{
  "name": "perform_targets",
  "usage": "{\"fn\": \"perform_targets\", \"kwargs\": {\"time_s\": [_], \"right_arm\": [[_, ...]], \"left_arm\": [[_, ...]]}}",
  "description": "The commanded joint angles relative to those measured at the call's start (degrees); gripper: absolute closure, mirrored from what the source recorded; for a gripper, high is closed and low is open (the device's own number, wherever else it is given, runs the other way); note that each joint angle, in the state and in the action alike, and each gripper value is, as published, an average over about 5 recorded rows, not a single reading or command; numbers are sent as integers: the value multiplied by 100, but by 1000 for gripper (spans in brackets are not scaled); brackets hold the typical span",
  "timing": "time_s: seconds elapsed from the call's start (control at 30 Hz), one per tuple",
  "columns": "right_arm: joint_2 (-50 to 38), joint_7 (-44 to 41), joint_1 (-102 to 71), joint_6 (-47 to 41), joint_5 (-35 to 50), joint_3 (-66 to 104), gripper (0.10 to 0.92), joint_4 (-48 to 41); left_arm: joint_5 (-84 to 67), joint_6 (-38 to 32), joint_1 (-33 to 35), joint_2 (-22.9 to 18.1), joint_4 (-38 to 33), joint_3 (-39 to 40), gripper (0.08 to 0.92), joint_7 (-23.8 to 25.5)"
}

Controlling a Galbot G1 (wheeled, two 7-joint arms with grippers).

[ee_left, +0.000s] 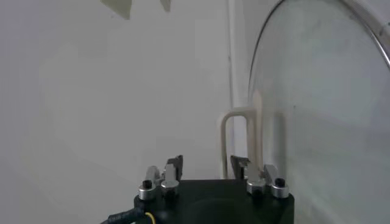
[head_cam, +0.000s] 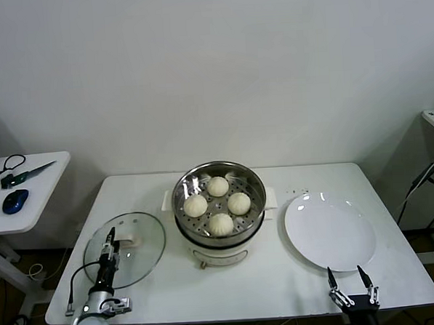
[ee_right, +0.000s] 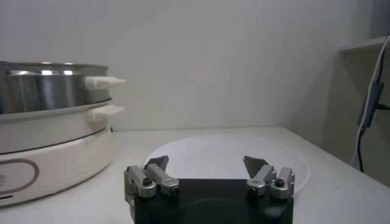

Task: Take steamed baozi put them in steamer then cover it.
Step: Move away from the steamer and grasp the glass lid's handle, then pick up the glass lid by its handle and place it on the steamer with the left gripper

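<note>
Four steamed baozi (head_cam: 218, 204) already in steamer (head_cam: 185, 211), frame centre. Step in hand: covering. Cover (head_cam: 145, 253) flat on worktop (head_cam: 281, 283), lower left. Left claw (head_cam: 109, 244) partly open over cover handle (ee_left: 234, 143), nothing gripped. Right claw (head_cam: 350, 282) wide, idle by plate (head_cam: 330, 233). Next: clamp handle, lift, seat on steamer.

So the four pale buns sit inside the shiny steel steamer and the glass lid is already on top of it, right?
Not quite. The four pale cream buns do sit in the shiny steel steamer, but the head view shows the round clear glass lid lying on the table beside it.
</note>
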Motion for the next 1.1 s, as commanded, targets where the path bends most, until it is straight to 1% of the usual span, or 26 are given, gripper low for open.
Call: {"fn": "perform_targets", "kwargs": {"time_s": [0.03, 0.4, 0.5, 0.7, 0.83, 0.93, 1.1], "right_arm": [[6, 0, 9, 5, -4, -2, 203, 3], [6, 26, 71, -11, 23, 37, 203, 4], [15, 44, 91, -14, 25, 42, 203, 15], [20, 109, 85, -25, 22, 80, 203, 88], [18, 145, 81, -22, 15, 96, 203, 92], [19, 165, 82, -3, 6, 89, 203, 56], [19, 168, 82, 66, -8, 59, 203, 3]], "left_arm": [[29, -19, -63, 2, 83, 11, 502, 25], [64, 82, -83, -113, 150, -6, 817, -22], [35, 95, -92, -133, 162, -20, 863, -38], [-495, 9, -145, -108, -53, -25, 867, -114], [-914, -25, -102, 85, -589, -53, 867, -43], [-1229, 84, 42, 391, -1249, -79, 867, 265], [-1786, 515, 251, 943, -2297, -101, 867, 969]]}}
